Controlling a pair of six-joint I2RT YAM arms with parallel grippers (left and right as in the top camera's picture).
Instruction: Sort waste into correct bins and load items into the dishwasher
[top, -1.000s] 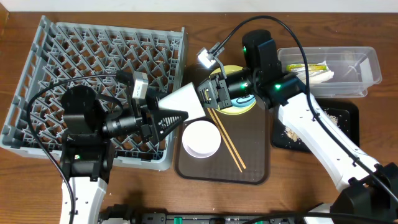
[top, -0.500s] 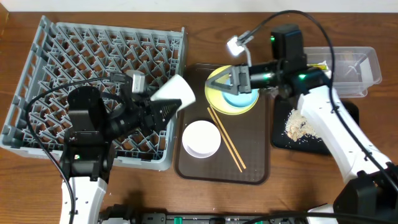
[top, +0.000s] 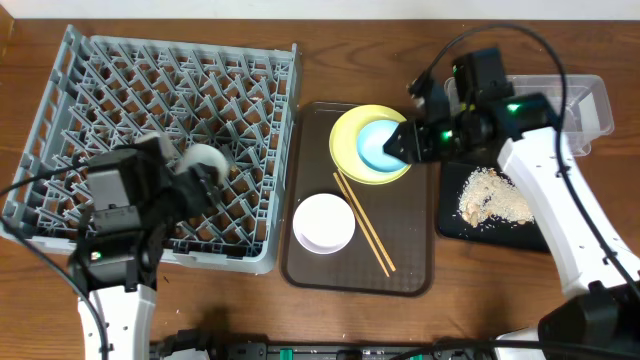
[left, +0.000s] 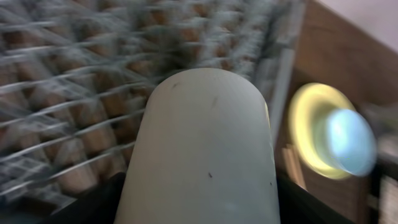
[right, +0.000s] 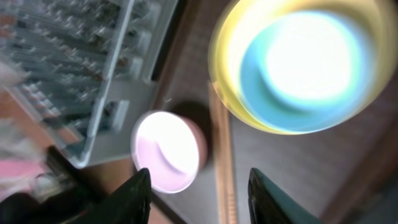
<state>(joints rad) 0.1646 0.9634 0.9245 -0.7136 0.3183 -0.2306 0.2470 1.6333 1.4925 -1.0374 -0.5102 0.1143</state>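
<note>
Right gripper (top: 397, 143) spread beside light blue bowl (top: 373, 146) — left gripper (top: 190, 177) clasps white cup (left: 205, 149).

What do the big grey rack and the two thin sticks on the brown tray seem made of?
The rack looks like matte grey moulded plastic, given its uniform peg lattice. The chopsticks look like unfinished wood or bamboo, tan and dull; I cannot tell which.
</note>
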